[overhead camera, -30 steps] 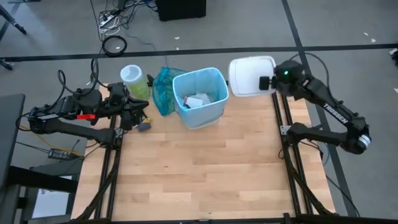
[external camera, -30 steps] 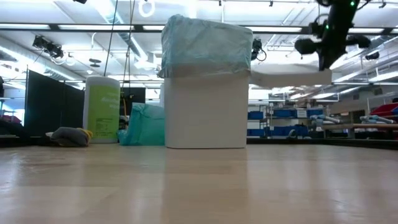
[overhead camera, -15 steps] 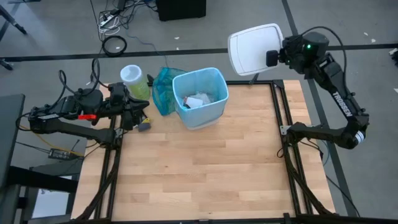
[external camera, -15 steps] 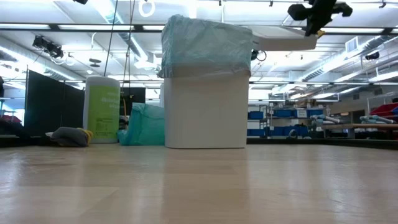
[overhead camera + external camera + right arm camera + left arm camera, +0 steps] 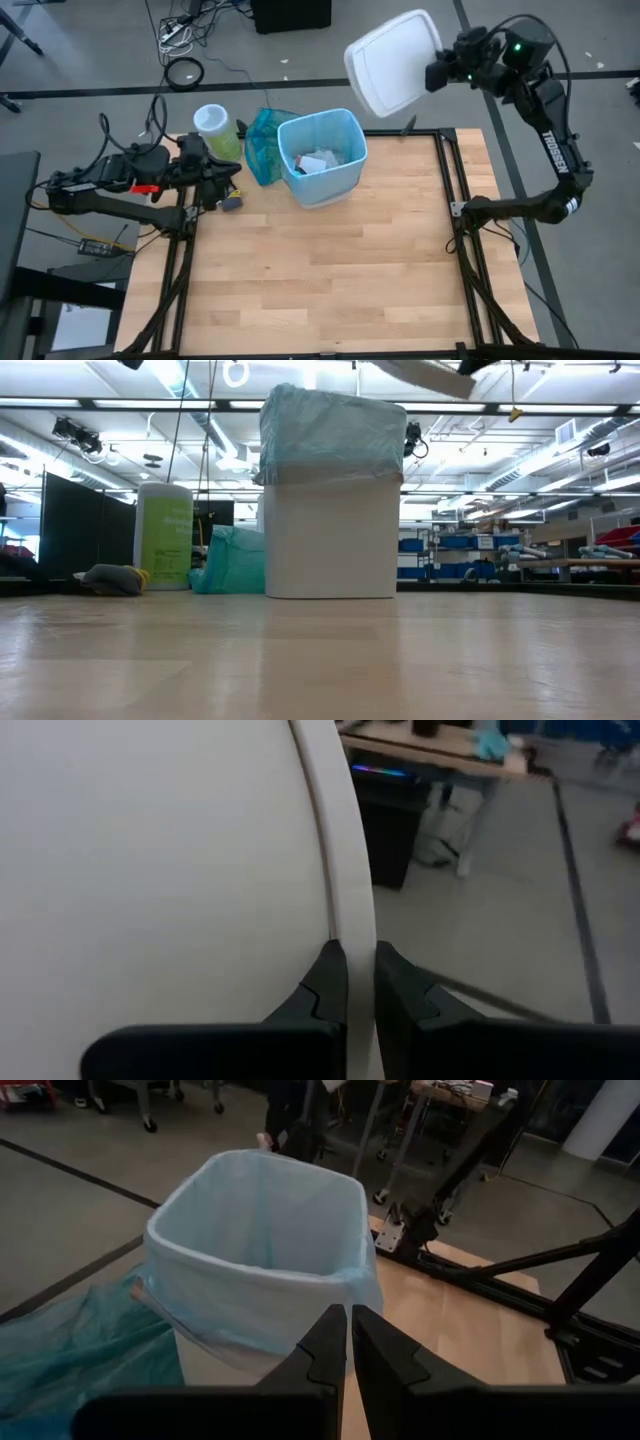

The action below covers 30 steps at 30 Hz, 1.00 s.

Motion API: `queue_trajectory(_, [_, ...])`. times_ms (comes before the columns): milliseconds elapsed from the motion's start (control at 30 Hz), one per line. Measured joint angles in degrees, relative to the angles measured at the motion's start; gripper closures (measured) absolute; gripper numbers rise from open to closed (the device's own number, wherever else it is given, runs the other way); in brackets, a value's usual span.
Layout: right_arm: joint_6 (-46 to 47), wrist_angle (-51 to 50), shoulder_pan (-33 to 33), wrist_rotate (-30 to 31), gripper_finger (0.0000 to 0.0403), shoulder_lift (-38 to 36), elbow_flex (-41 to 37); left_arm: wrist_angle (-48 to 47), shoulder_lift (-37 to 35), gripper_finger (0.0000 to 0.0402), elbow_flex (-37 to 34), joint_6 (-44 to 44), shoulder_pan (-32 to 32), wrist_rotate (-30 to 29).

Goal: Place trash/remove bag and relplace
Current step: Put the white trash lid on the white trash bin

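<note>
Standing on the wooden table (image 5: 330,270), well below the right pincer (image 5: 436,74): white bin (image 5: 330,540) lined with the bag (image 5: 322,152), trash (image 5: 322,160) inside. Pinching white lid's (image 5: 392,62) edge aloft. Left pincer (image 5: 349,1342) pressed together, empty, beside the bin.

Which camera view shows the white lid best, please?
The high view: the whole lid shows, tilted, held at its edge by the right tool beyond the table. The low view catches only a slanted sliver at the top; the right wrist view fills with its surface; the left wrist view misses it.
</note>
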Motion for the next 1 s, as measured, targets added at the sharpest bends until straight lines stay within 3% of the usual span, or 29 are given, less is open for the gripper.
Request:
queue_trajectory(167, [-2.9,-2.4,2.8,-10.3,0.0385,5.2,5.6,-0.1,1.0,0.0371,0.0,0.0,0.0,0.0])
queue_trajectory(333, [-3.3,-4.6,7.9,-12.0,0.0385,9.8,8.1,0.1,1.4,0.0371,0.0,-0.1,0.0,0.3])
queue_trajectory(567, [-3.8,-4.8,11.3,-21.9,0.0386,15.0,9.7,0.1,1.5,0.0371,0.0,-1.8,0.0,1.2])
queue_trajectory(800, [-4.9,-5.9,11.8,-23.4,0.0386,16.5,11.0,1.4,1.8,0.0371,0.0,-3.4,0.0,3.9])
queue_trajectory(1000, [-6.2,-7.4,11.9,-16.7,0.0386,16.2,11.0,11.2,3.9,0.0371,0.0,-4.8,0.0,3.8])
